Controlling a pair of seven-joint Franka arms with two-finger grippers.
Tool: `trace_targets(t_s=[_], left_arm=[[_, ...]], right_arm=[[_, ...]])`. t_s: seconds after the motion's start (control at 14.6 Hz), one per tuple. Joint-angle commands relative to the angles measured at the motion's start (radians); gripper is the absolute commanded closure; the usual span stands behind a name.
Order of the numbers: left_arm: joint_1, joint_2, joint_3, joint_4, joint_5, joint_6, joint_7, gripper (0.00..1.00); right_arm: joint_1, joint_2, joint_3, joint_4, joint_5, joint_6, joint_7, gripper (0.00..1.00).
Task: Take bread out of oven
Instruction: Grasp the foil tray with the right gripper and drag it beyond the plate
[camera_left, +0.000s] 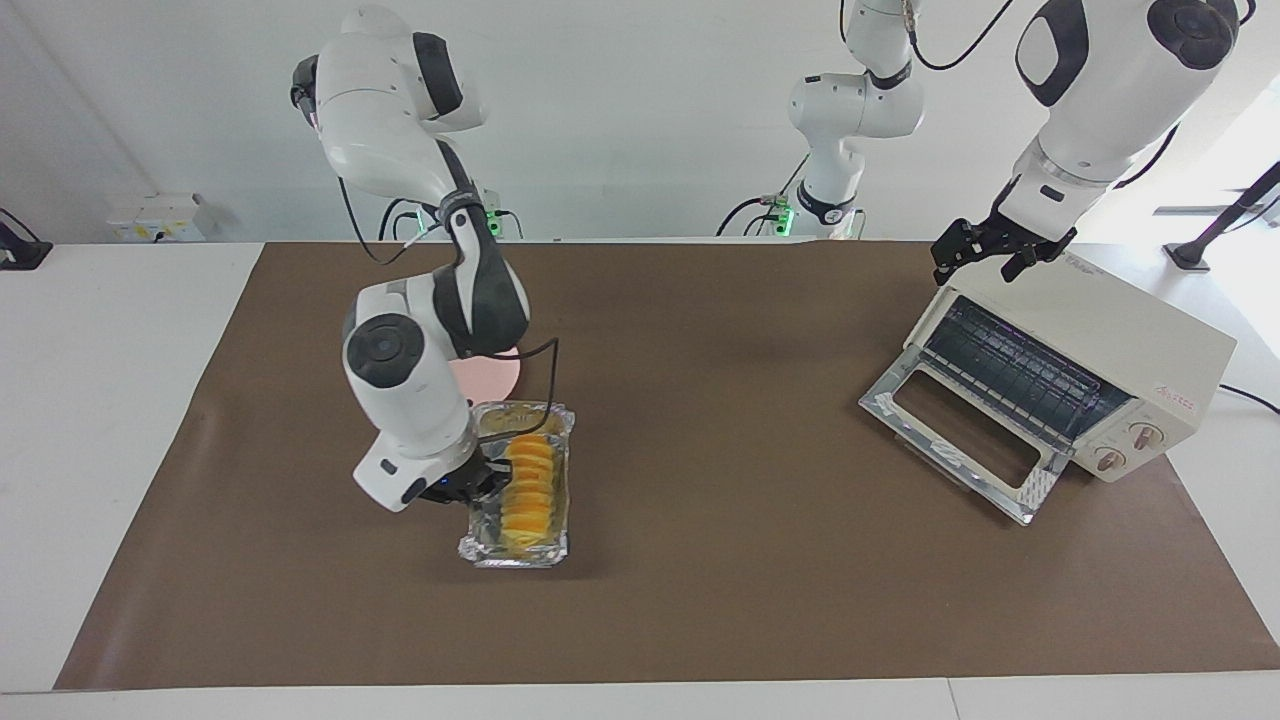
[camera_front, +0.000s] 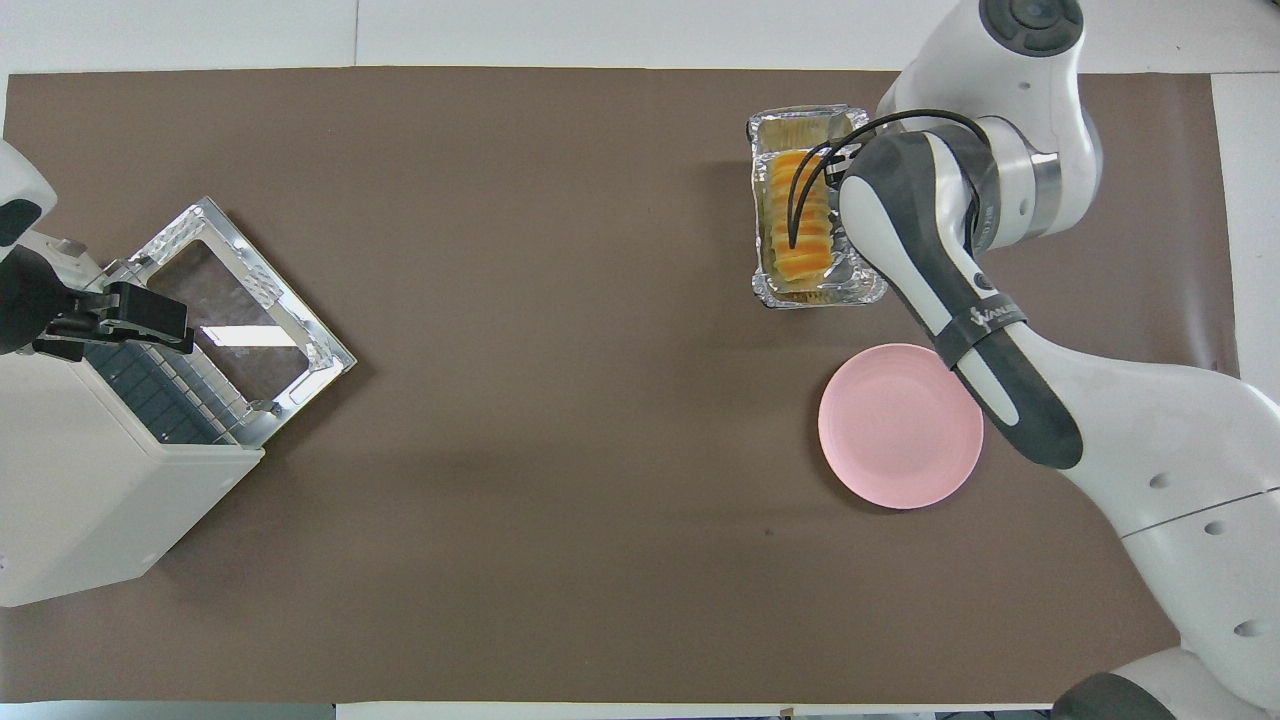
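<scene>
Out on the brown mat (camera_left: 700, 600), well away from the oven (camera_left: 1090, 340), the bread (camera_left: 527, 487) sits in its foil tray (camera_left: 480, 545), over toward the right arm's end of the worktop. The right gripper (camera_left: 470, 487) has its fingers pinched shut on the tray's long side wall; can't tell if the tray is resting on the mat or just off it. The pink plate (camera_front: 900, 425) is just beside the tray, a bit nearer the robots. The oven's at the left arm's end with its glass door (camera_left: 965, 440) dropped flat open and the rack showing. The left gripper (camera_left: 1000, 250) hangs over the oven's top edge, fingers spread wide, holding nothing.
</scene>
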Motion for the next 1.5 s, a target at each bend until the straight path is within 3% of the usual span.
trace_targets(t_s=[0.0,0.34,0.41,0.48,0.55,0.75,0.96,1.23,1.43], left_arm=[[-0.003,-0.018,-0.001,-0.013,0.014,0.015,0.009,0.0],[-0.004,-0.021,-0.004,-0.013,0.014,0.016,0.01,0.0],[-0.004,-0.021,-0.001,-0.011,0.014,0.016,0.01,0.0],[-0.004,-0.021,-0.004,-0.015,0.012,0.016,0.01,0.0],[-0.004,-0.021,-0.004,-0.016,0.012,0.015,0.009,0.0],[-0.004,-0.021,-0.004,-0.013,0.012,0.015,0.009,0.0],[-0.003,-0.022,-0.001,-0.016,0.012,0.015,0.009,0.0],[-0.001,-0.022,-0.001,-0.016,0.012,0.015,0.009,0.0],[-0.001,-0.022,-0.001,-0.019,0.011,0.013,0.009,0.0]], right_arm=[[-0.062,-0.007,0.012,-0.096,0.004,0.111,-0.105,1.0],[-0.087,-0.016,0.01,-0.145,-0.009,0.134,-0.207,1.0],[-0.087,-0.016,0.01,-0.145,-0.015,0.133,-0.244,0.95],[-0.093,-0.019,0.01,-0.145,-0.016,0.126,-0.282,0.51],[-0.096,-0.025,0.01,-0.145,-0.018,0.116,-0.326,0.01],[-0.082,-0.054,0.01,-0.127,-0.024,0.025,-0.341,0.0],[-0.033,-0.059,0.009,-0.117,-0.024,0.014,-0.283,0.0],[-0.027,-0.056,0.01,-0.137,-0.029,0.073,-0.249,0.0],[-0.025,-0.064,0.01,-0.226,-0.055,0.175,-0.249,0.0]])
